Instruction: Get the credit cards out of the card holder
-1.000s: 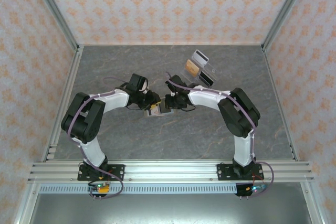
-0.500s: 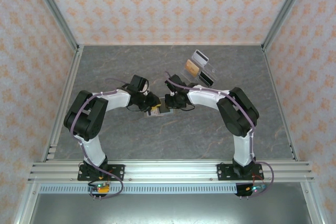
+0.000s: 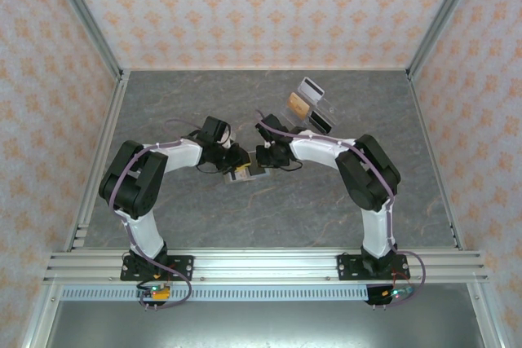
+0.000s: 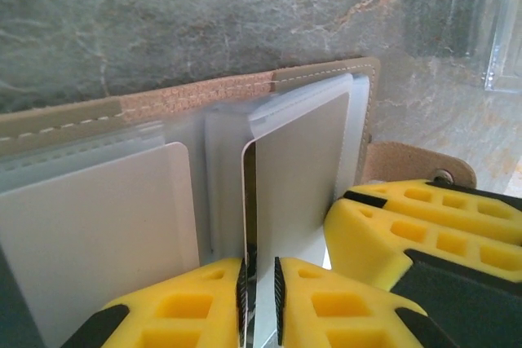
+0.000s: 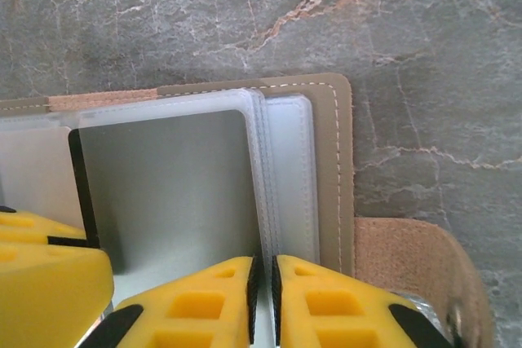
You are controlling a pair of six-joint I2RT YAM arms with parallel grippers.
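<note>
Card holder (image 3: 251, 175) lies open mid-bench (image 3: 245, 95); its stitched long edge runs 9 to 3 o'clock in both wrist views; its clear sleeves (image 5: 285, 177) carry pale cards; whitish card (image 4: 302, 169) has its left edge lifted, long axis toward 12 o'clock; left end effector (image 4: 259, 299) is closing on its near edge; right end effector (image 5: 263, 299) is closing on the sleeves; clear stand (image 3: 311, 105) at 1 o'clock from the holder, tan and dark pieces inside.
</note>
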